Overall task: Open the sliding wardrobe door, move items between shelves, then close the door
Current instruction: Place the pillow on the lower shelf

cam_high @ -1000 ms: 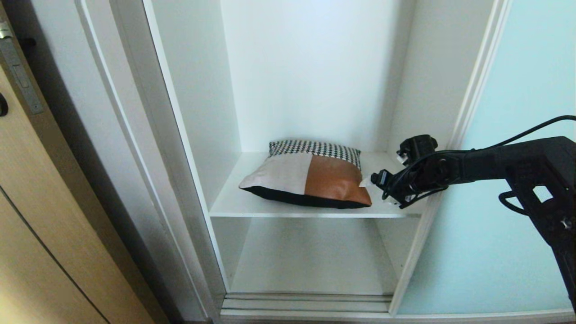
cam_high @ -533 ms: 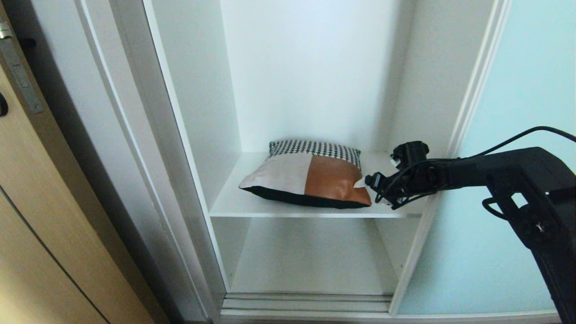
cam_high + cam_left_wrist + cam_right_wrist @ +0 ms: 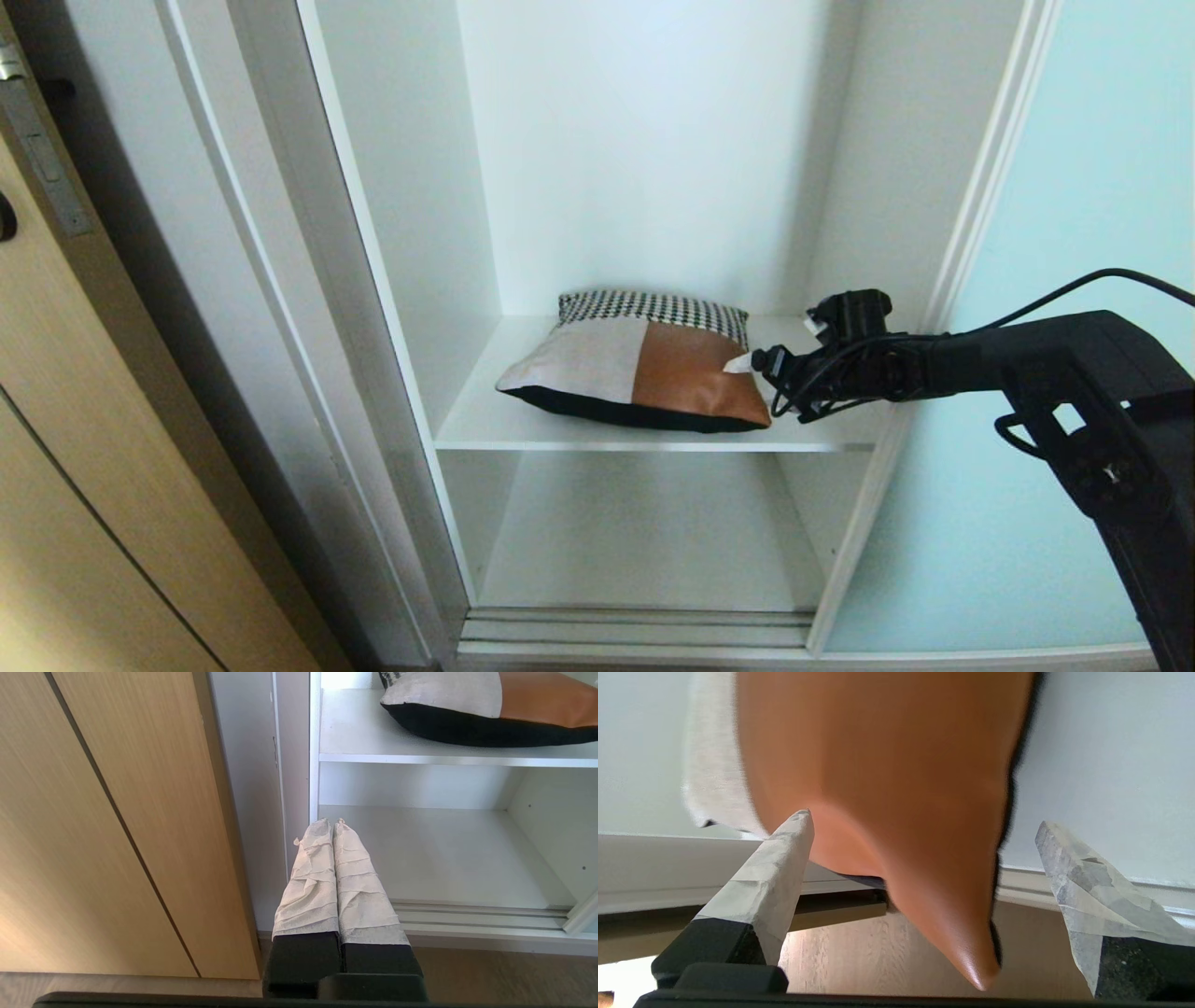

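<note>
Now, operator, from largest to smallest:
Wardrobe door: you have the tall frosted pale aqua-blue glass sliding door in its slim silver frame slid to the right, leaving the white wardrobe interior open.
Wooden door: the tan wood-grain door with its metal latch plate stands at the far left.
Shelves: you see 2 broad flat white boards, the upper shelf with its thin pale grey front edge and the lower shelf beneath it.
Right arm: your black right arm reaches in from the right, level with the upper shelf.
Cushion: the soft patchwork cushion, black-white houndstooth, cream and rust-orange panels with a dark back, lies flat on the upper shelf.
Left gripper: your left gripper hangs low by the wardrobe's left frame, its 2 tape-wrapped fingers pressed together on nothing.
Right gripper: your right gripper has its 2 tape-wrapped fingers spread wide, with the cushion's rust-orange corner between them.
</note>
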Available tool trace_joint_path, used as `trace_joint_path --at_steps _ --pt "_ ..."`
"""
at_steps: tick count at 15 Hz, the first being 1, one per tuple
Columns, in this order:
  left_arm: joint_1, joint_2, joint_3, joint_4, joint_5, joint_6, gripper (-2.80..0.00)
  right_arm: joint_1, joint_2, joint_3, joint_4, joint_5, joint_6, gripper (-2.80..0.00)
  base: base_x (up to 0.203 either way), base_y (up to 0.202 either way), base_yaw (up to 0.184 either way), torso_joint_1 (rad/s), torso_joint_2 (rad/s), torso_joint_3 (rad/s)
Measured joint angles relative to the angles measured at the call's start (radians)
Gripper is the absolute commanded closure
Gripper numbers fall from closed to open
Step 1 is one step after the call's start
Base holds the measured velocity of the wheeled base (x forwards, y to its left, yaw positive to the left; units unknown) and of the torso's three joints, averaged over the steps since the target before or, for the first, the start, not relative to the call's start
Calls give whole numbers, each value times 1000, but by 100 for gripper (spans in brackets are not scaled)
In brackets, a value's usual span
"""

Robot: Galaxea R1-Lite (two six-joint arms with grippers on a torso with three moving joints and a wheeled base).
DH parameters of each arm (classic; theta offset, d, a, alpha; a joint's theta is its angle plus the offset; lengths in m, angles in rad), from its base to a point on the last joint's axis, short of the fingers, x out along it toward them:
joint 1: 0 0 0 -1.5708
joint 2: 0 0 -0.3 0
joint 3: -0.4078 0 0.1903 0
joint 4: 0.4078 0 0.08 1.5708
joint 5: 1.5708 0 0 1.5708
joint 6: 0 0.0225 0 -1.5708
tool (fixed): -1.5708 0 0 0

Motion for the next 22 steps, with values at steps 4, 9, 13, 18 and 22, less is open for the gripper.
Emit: trace_joint_path --at_steps 4,9,13,18,22 --pt "0 0 0 0 0 0 0 0 7 1 -17 44 1 -280 0 0 0 0 0 0" --pt "0 0 0 0 0 0 0 1 42 1 -18 63 -1 -280 0 0 0 0 0 0" --pt "0 0 0 0 0 0 0 5 70 -2 -97 92 -2 -280 0 0 0 0 0 0" --pt "0 0 0 -1 0 0 0 5 87 -2 -150 152 -6 -280 0 0 0 0 0 0" --pt "0 0 0 0 0 0 0 2 115 -4 -221 158 -6 0 0 0 0 0 0 0"
